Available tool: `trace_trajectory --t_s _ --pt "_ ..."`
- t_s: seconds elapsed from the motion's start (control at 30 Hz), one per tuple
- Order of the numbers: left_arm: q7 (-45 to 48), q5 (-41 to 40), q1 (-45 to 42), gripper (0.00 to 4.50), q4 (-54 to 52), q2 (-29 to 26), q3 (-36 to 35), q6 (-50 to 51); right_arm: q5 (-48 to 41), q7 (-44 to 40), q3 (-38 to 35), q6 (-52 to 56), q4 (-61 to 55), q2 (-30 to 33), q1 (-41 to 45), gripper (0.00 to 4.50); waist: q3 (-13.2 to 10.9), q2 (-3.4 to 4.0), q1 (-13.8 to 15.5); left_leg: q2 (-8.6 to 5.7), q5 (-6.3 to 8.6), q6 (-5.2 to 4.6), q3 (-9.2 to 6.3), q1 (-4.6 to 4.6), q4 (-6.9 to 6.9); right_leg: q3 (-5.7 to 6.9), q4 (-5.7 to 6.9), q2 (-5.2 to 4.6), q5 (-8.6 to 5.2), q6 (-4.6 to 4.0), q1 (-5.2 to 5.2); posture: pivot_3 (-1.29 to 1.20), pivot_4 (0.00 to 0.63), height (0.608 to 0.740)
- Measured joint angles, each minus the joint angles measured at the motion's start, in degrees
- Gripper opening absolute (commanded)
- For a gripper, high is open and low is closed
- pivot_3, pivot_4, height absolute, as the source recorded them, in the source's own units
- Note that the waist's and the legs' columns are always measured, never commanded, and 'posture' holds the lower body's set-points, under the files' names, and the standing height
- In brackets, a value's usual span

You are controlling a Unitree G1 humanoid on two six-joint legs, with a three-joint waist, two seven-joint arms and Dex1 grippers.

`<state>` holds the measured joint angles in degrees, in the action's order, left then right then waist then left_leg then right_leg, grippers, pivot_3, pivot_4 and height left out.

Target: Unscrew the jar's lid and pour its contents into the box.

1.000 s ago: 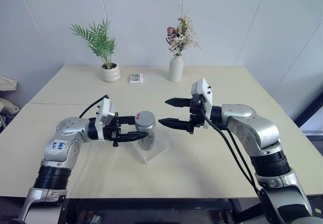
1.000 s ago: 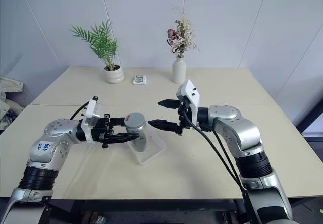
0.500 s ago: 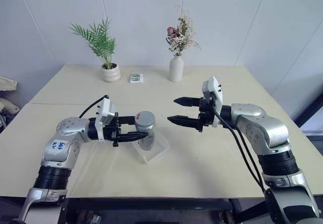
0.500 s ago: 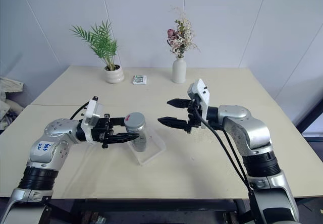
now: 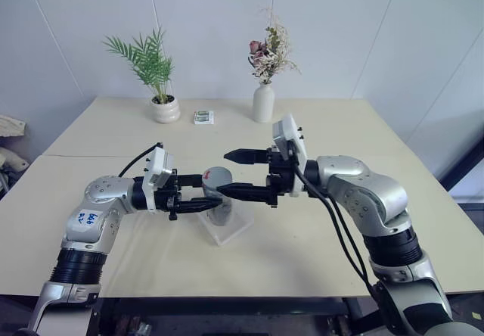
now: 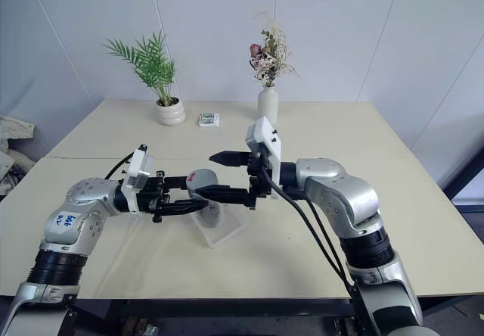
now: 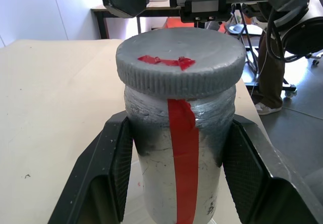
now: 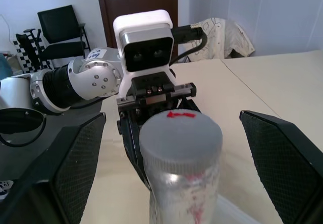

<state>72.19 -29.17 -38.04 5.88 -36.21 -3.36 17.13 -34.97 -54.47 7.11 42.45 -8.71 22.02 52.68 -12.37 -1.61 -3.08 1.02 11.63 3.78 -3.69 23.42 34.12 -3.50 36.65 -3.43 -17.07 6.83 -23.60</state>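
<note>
white panelled walls behind a wide beige table (image 5: 318, 124). at the far edge: palm in pot (image 5: 163, 107), vase (image 5: 263, 101) w/ flowers, packet (image 5: 203, 116) between. mid-table, clear box (image 5: 231, 228); jar (image 5: 219, 200) w/ lid (image 7: 180, 61) on is over it, pinched by left gripper (image 5: 198, 198). right gripper (image 5: 234, 173) spread wide, fingers either side of lid.

Jar (image 7: 179, 148) base cut off at the left wrist view's edge, contents unreadable through the silvery wall, mid-body partly hidden behind the left gripper (image 5: 203, 197) in the head views; box (image 5: 231, 228) partly covered by the jar; packet (image 5: 203, 116) print too small to read.
</note>
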Motion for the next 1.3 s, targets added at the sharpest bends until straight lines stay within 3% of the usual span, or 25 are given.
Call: trace_trajectory --t_s 0.3,1.07,1.17,1.3 --pt "-0.01 0.0 0.0 2.34 -0.25 0.0 0.0 0.37 2.69 -0.28 3.87 -1.37 2.33 -2.56 0.34 4.48 0.0 0.0 -0.1 -0.01 0.0 0.0 0.0 0.0 0.0 0.0 0.01 0.0 0.0 0.0 0.0 0.0 0.15 0.74" --pt "-0.41 -0.01 0.02 2.34 -0.58 0.04 0.0 0.42 6.25 -0.62 4.24 -3.73 7.22 -4.74 2.04 4.48 0.0 0.0 -0.09 -0.01 0.0 0.0 0.0 0.0 0.0 0.0 0.01 -0.01 0.0 0.0 0.0 0.0 0.15 0.74" --pt "-0.43 -0.01 0.03 2.34 -0.58 0.04 0.0 0.42 6.48 -0.71 4.24 -3.74 7.25 -4.78 2.04 3.95 0.0 0.0 -0.09 -0.01 0.0 0.0 0.0 0.0 0.0 0.0 0.01 -0.01 0.0 0.0 0.0 0.0 0.15 0.74" --pt "-0.56 -0.03 0.02 2.34 -0.58 0.04 -0.04 0.42 6.49 -1.13 4.24 -3.75 7.26 -5.01 2.04 2.6 0.0 0.0 -0.09 -0.01 0.0 0.0 0.0 0.0 0.0 0.0 0.01 -0.01 0.0 0.0 0.0 0.0 0.15 0.74"
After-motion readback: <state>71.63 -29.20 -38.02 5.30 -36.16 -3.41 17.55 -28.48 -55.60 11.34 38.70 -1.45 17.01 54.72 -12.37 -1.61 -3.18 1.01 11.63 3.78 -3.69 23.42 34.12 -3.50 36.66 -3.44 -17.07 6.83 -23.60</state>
